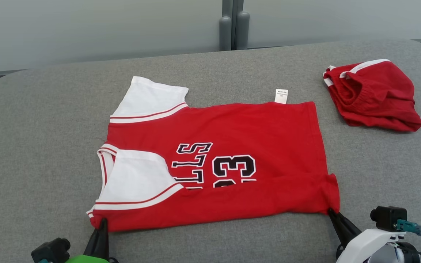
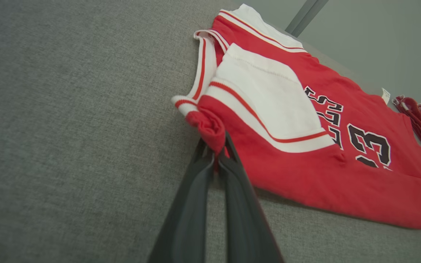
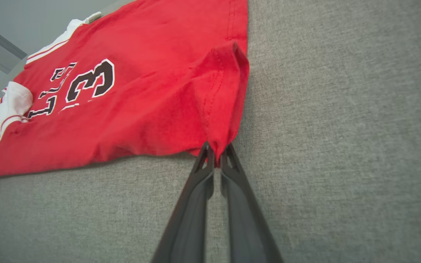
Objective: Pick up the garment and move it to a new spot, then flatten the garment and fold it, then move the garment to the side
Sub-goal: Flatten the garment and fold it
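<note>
The garment (image 1: pixel 232 146) is a red jersey with white sleeves and black lettering, lying flat across the middle of the grey cushioned surface with its near edge folded over. My left gripper (image 1: pixel 102 221) is shut on the garment's near left corner, by the collar end; the left wrist view shows red cloth (image 2: pixel 210 128) bunched between the left gripper (image 2: pixel 215 148). My right gripper (image 1: pixel 331 211) is shut on the near right corner at the hem, and the right wrist view shows the right gripper (image 3: pixel 216 151) pinching the garment (image 3: pixel 141 91).
A second red garment (image 1: pixel 373 96), crumpled shorts with white trim, lies at the far right of the grey surface (image 1: pixel 42 146). A grey wall with a vertical post (image 1: pixel 232 25) runs behind the surface's far edge.
</note>
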`<state>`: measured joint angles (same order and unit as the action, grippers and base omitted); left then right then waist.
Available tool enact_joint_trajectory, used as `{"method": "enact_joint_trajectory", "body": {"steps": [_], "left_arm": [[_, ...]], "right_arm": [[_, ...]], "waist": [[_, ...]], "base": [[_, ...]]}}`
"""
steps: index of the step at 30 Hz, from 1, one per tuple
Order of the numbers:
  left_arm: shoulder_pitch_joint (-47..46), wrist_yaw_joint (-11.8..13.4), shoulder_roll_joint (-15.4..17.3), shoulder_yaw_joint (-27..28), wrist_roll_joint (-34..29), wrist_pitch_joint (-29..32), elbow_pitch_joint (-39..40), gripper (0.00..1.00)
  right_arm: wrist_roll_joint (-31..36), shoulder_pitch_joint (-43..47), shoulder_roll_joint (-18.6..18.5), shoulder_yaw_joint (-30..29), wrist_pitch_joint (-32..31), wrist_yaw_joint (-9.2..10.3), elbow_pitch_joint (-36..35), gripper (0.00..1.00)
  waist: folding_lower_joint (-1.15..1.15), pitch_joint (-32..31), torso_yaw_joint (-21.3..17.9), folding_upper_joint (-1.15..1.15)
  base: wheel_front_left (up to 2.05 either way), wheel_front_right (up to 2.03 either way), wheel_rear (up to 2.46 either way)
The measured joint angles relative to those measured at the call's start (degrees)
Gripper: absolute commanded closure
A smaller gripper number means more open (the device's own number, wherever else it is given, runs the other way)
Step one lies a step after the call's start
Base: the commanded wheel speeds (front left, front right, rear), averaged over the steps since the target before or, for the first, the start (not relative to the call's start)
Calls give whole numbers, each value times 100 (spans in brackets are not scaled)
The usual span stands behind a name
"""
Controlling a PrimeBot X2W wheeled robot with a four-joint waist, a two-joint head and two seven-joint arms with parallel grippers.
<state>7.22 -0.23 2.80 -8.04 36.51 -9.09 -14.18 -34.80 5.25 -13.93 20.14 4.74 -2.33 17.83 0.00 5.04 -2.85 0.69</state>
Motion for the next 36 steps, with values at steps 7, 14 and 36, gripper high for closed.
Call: {"method": "enact_joint_trajectory", "body": {"steps": [7, 14, 36], "left_arm": [[1, 59, 0, 3, -1, 55, 141, 100], [47, 197, 7, 51, -2, 79, 280, 0], [-760, 187, 649, -175, -654, 303, 1015, 0]], "right_arm": [[51, -18, -29, -19, 0, 92, 108, 86], [47, -27, -41, -154, 26, 154, 164, 0], [337, -547, -711, -501, 243, 335, -443, 0]], "waist": [[0, 51, -20, 0], [0, 104, -22, 0], [0, 48, -47, 0]], "base": [[0, 0, 0], [0, 0, 0], [0, 0, 0]]}}
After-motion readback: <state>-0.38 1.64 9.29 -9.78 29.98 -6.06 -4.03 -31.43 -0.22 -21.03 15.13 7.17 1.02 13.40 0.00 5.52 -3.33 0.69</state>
